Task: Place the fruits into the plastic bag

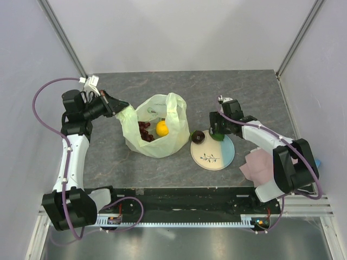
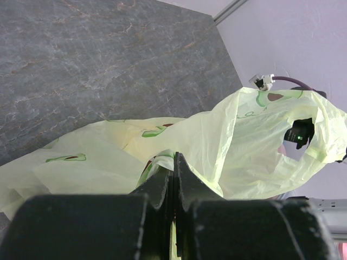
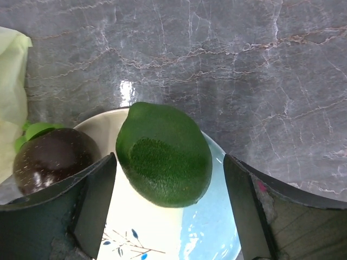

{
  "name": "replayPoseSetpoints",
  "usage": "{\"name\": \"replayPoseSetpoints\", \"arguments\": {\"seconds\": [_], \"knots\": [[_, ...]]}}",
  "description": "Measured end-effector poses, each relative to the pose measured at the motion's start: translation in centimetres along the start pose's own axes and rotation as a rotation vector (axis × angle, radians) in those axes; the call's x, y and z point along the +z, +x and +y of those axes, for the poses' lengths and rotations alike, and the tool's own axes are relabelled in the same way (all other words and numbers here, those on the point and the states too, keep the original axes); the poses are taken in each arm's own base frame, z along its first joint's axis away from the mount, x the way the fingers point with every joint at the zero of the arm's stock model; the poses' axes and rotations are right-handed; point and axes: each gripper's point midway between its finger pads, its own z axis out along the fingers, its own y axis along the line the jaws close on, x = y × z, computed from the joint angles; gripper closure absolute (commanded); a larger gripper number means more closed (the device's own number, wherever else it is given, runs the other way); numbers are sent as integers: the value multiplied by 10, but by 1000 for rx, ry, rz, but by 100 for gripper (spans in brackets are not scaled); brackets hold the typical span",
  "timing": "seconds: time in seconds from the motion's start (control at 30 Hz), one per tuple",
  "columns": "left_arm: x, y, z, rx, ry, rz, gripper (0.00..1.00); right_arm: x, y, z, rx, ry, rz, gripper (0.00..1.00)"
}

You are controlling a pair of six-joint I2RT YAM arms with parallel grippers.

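The pale green plastic bag [image 1: 157,130] stands open mid-table, with the red grape bunch [image 1: 145,130] and a yellow-orange fruit [image 1: 162,128] inside. My left gripper [image 1: 126,110] is shut on the bag's left rim [image 2: 162,154] and holds it up. A dark green avocado [image 3: 162,154] and a dark purple-brown round fruit [image 3: 51,157] lie on the cream-and-blue plate [image 1: 222,154]. My right gripper [image 1: 216,130] is open, its fingers [image 3: 95,195] either side of the avocado, not touching it. The fruit also shows in the top view [image 1: 198,137].
A pink cloth [image 1: 259,165] lies at the right, near the right arm's base. The plate [image 3: 162,227] sits just right of the bag. Grey walls close the table at the back and both sides.
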Motion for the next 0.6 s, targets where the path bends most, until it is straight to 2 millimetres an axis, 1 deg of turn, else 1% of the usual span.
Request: {"name": "replayPoseSetpoints", "arguments": {"seconds": [0.03, 0.07, 0.13, 0.17, 0.23, 0.27, 0.33, 0.37, 0.4, 0.43, 0.47, 0.53, 0.6], "knots": [[0, 0, 0, 0, 0, 0, 99, 3, 2, 0, -2, 1, 7, 17], [0, 0, 0, 0, 0, 0, 98, 5, 3, -1, -5, 2, 13, 22], [0, 0, 0, 0, 0, 0, 99, 10, 8, -2, -9, 6, 31, 26], [0, 0, 0, 0, 0, 0, 99, 12, 10, -2, -9, 7, 37, 33], [0, 0, 0, 0, 0, 0, 98, 13, 10, -2, -11, 7, 37, 40], [0, 0, 0, 0, 0, 0, 98, 13, 10, -2, -12, 6, 35, 47], [0, 0, 0, 0, 0, 0, 98, 14, 10, -2, -11, 5, 34, 52], [0, 0, 0, 1, 0, 0, 98, 14, 10, -2, -11, 5, 33, 61], [0, 0, 0, 0, 0, 0, 98, 14, 10, -2, -11, 5, 32, 67], [0, 0, 0, 1, 0, 0, 98, 13, 10, -2, -10, 6, 31, 77], [0, 0, 0, 0, 0, 0, 98, 13, 10, -3, -10, 13, 31, 80], [0, 0, 0, 1, 0, 0, 98, 8, 10, -7, -7, 32, 30, 81], [0, 0, 0, 1, 0, 0, 99, -4, 6, -9, 0, 45, 15, 81]]}}
